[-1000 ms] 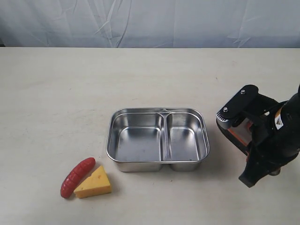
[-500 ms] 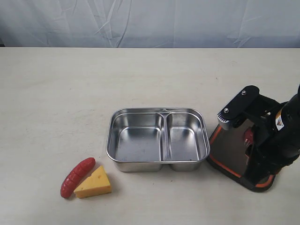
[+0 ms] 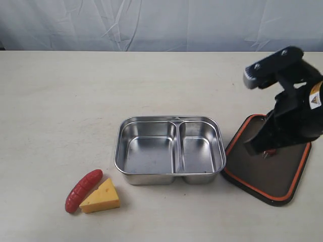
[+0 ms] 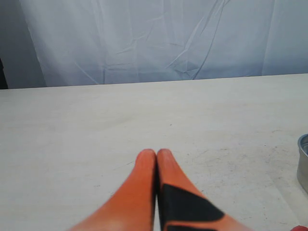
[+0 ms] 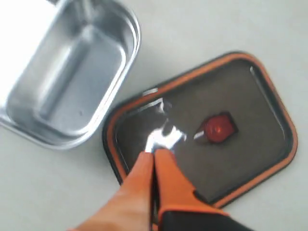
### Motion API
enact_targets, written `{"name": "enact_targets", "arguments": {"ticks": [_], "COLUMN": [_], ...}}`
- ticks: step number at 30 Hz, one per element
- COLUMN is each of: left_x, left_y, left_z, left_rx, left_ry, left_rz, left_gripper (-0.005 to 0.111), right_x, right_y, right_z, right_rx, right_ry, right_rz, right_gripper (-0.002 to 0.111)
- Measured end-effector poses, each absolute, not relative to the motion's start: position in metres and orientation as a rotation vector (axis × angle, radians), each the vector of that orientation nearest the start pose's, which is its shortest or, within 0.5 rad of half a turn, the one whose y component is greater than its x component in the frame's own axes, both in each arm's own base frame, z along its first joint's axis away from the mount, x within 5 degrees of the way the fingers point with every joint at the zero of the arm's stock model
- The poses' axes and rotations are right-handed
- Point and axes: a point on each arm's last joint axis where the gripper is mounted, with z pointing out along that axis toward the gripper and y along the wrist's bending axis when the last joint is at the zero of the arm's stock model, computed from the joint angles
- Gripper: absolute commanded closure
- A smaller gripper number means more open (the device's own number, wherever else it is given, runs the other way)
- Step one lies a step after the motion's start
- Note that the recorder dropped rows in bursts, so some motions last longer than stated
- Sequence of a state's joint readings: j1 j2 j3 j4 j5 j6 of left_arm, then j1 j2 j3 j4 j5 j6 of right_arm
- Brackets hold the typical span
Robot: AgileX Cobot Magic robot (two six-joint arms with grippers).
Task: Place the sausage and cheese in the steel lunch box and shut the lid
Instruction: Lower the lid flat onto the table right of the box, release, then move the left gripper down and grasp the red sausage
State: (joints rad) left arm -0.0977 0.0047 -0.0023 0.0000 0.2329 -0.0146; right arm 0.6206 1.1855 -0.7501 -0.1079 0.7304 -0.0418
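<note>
Sausage [image 3: 83, 190] and cheese [image 3: 101, 196] are lying side by side on the desk [image 3: 151, 80], at about 7 o'clock from the box [image 3: 171, 179] and outside it. The sausage is resting against the cheese's slanted edge. The box is sitting open near the middle of the desk, both compartments bare and the wider one on the side nearer the food.

The desk is showing a pale, matte beige top with faint scuffs. A wrinkled white cloth [image 3: 161, 25] is hanging along its far edge as a backdrop.

The lid [image 3: 282, 176] is lying flat at about 4 o'clock from the box, with one corner just beside the box wall; I cannot tell whether they are touching. Its orange rim is showing all round, and the small red-orange valve [image 5: 217, 128] is sitting at its centre.

The right end effector [image 5: 155, 155] is hovering over the lid with its orange fingers pressed together, gripping nothing. The left end effector [image 4: 157, 156] is likewise closed and empty, hanging over bare desk.

A second ago the right end effector was down low, holding the lid on edge. Half a second ago the lid was already lying flat. Now it is lying released, and the arm is standing higher. Box, sausage and cheese are sitting where they were.
</note>
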Motion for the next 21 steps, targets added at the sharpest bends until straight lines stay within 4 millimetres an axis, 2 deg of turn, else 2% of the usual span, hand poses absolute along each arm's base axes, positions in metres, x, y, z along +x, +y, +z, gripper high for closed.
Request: {"name": "enact_targets", "arguments": {"ticks": [7, 14, 17, 21], "left_x": [0.055, 0.056, 0.056, 0.056], "left_y": [-0.005, -0.006, -0.008, -0.01], "left_z": [0.193, 0.193, 0.197, 0.205], "left_rx": [0.071, 0.065, -0.042, -0.266], "left_ry": [1.718, 1.711, 1.679, 1.584], "left_rz": [-0.083, -0.092, -0.225, -0.482], "left_gripper": [0.107, 0.107, 0.107, 0.107], "right_x": [0.156, 0.129, 0.121, 0.114], "right_y": [0.11, 0.094, 0.089, 0.086], "right_z": [0.299, 0.318, 0.321, 0.325], "right_rx": [-0.716, -0.665, -0.656, -0.643], "right_ry": [2.286, 2.253, 2.251, 2.238], "right_rz": [0.278, 0.353, 0.374, 0.407], "right_gripper": [0.108, 0.108, 0.108, 0.108]}}
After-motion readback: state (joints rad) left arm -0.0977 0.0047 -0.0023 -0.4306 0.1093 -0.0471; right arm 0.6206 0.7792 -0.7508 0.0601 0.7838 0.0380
